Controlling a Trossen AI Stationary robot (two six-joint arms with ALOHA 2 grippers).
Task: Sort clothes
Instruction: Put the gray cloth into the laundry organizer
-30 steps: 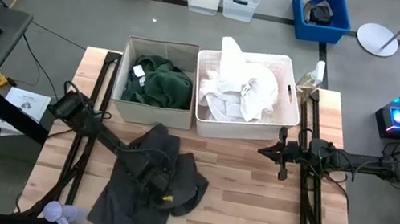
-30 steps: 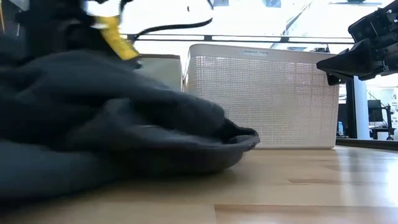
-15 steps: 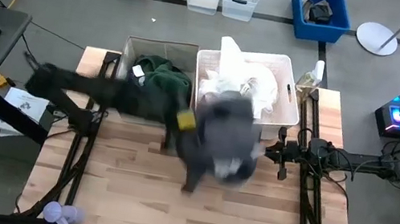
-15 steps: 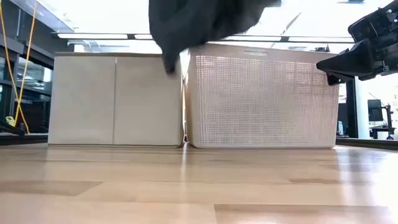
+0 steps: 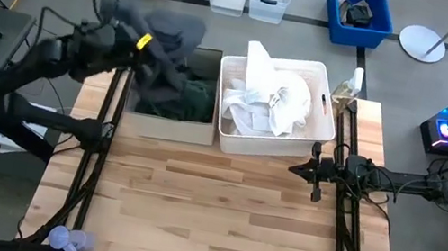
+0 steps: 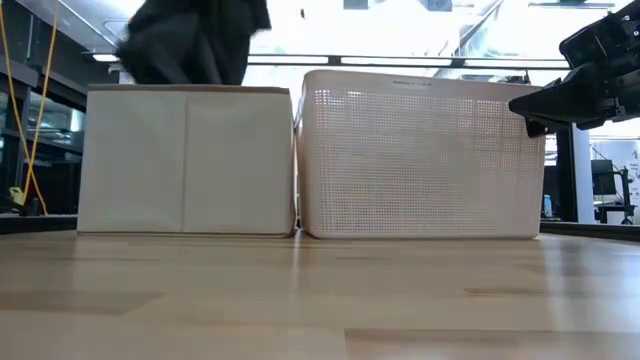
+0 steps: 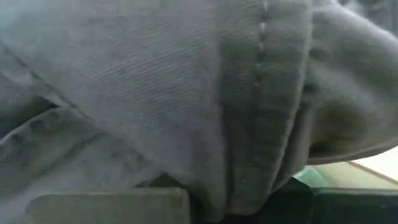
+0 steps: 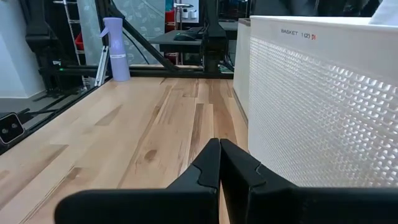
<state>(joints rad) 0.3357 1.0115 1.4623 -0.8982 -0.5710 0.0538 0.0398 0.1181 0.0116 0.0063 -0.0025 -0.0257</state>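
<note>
My left gripper [image 5: 148, 47] is raised over the beige fabric bin [image 5: 138, 120] at the table's far left, shut on the dark grey garment [image 5: 175, 33], which also shows above the bin in the low view [image 6: 190, 40]. A dark green top [image 5: 196, 103] lies in that bin. White shirts [image 5: 279, 98] fill the white basket [image 5: 312, 145] beside it. My right gripper [image 8: 219, 155] is shut and empty, low over the table right of the basket, as the high view [image 5: 294, 167] shows. My left gripper holds the dark grey garment, but the cloth [image 7: 186, 93] covers the fingers, so which part it has cannot be told. The garment hangs bunched around and below the gripper, clear of the table, its lower folds [image 5: 156, 85] over the beige bin.
A lavender spray bottle stands at the table's near left corner. A spray bottle [image 5: 356, 82] stands at the far right by the basket. The wooden tabletop [image 5: 211, 205] lies in front of the two containers.
My left gripper has lifted the dark grey garment off the near left of the table, swung it up and toward the far edge past the white basket, then left to above the beige bin. The garment is lifted clear of the table and hangs bunched.
</note>
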